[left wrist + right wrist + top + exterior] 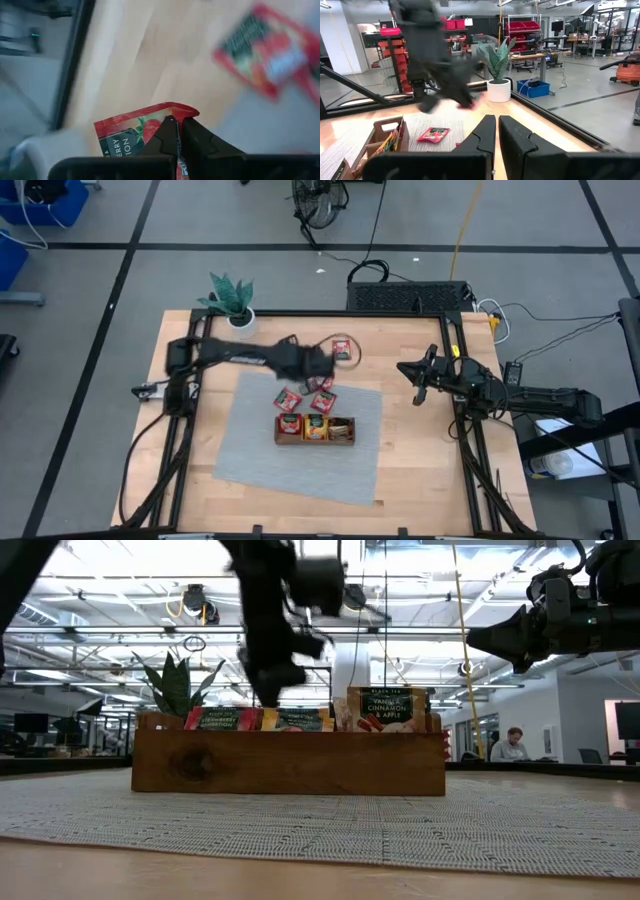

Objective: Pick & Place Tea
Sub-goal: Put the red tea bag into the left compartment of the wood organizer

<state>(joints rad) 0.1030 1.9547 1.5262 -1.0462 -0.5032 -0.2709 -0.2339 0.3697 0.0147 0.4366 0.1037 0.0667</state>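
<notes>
A red tea sachet (132, 131) is pinched by its corner in the clenched left tool (179, 131) above the bench (410, 480), for carriage to the tray (343, 439); the right tool (418, 385) is parked clenched, empty.

Left hand (177, 122) pinched closed; right hand (496, 122) closed, idle.

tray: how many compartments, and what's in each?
3, side by side in the tray. Left: red sachets. Middle: orange-yellow sachets. Right: a vanilla-cinnamon sachet stands there; anything lower down is hidden.
</notes>
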